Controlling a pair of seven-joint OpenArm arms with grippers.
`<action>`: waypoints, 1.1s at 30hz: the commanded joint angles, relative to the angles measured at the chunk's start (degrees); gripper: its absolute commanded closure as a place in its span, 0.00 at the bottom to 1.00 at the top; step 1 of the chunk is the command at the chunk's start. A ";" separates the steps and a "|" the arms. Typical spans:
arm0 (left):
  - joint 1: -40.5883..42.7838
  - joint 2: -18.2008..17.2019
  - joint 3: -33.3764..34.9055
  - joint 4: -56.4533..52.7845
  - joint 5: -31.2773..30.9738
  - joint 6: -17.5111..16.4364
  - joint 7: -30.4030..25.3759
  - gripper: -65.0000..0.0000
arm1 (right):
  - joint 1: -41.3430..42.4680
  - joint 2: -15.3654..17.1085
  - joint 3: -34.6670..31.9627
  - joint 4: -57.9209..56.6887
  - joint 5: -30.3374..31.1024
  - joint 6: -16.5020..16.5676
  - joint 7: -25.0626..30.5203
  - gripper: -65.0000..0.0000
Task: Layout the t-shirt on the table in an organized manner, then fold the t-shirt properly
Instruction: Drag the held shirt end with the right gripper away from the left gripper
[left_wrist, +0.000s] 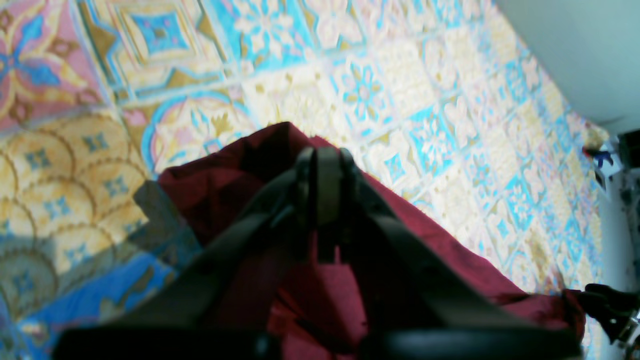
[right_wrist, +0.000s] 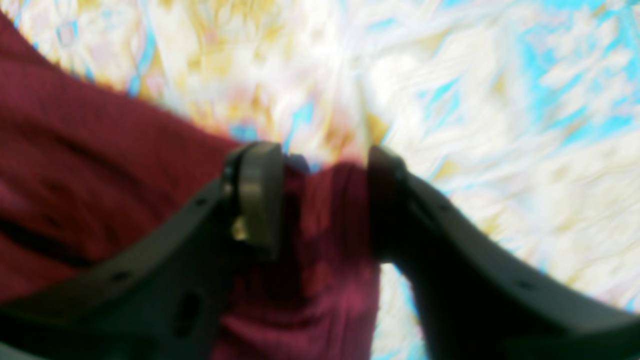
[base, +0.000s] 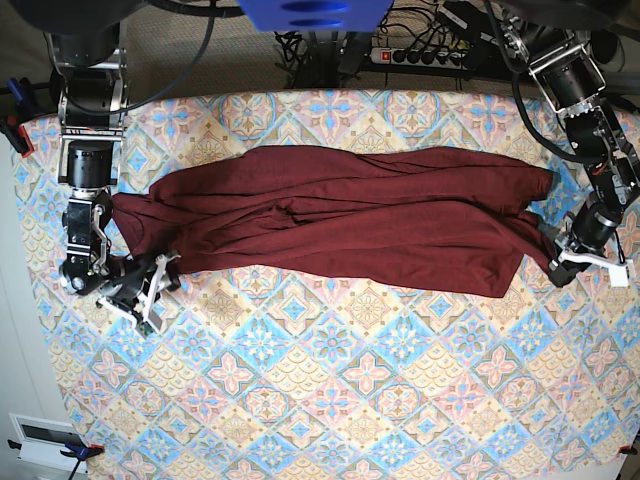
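The dark maroon t-shirt lies stretched sideways across the back half of the table, wrinkled through its middle. My left gripper is at the shirt's right end. In the left wrist view its fingers meet, so the left gripper is shut on a raised fold of the t-shirt. My right gripper is at the shirt's left corner. The blurred right wrist view shows the right gripper with its jaws apart and a strip of the t-shirt lying between them, over the patterned table.
A power strip and cables lie behind the table's back edge. Both arm bases stand at the back corners. The table's right edge runs close to my left gripper. A white box sits on the floor at the lower left.
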 joint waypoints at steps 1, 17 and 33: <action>-1.01 -1.15 -0.24 0.84 -0.96 -0.36 -1.07 1.00 | 1.06 1.12 0.19 0.63 -0.19 0.08 0.21 0.69; -8.30 0.61 2.48 1.45 -1.57 -0.44 0.34 1.00 | -10.46 1.21 23.40 24.72 0.16 0.08 -7.61 1.00; -9.62 1.40 -8.16 6.02 -7.11 -0.53 1.39 1.00 | -22.24 1.47 37.99 33.34 10.45 0.08 -10.86 1.00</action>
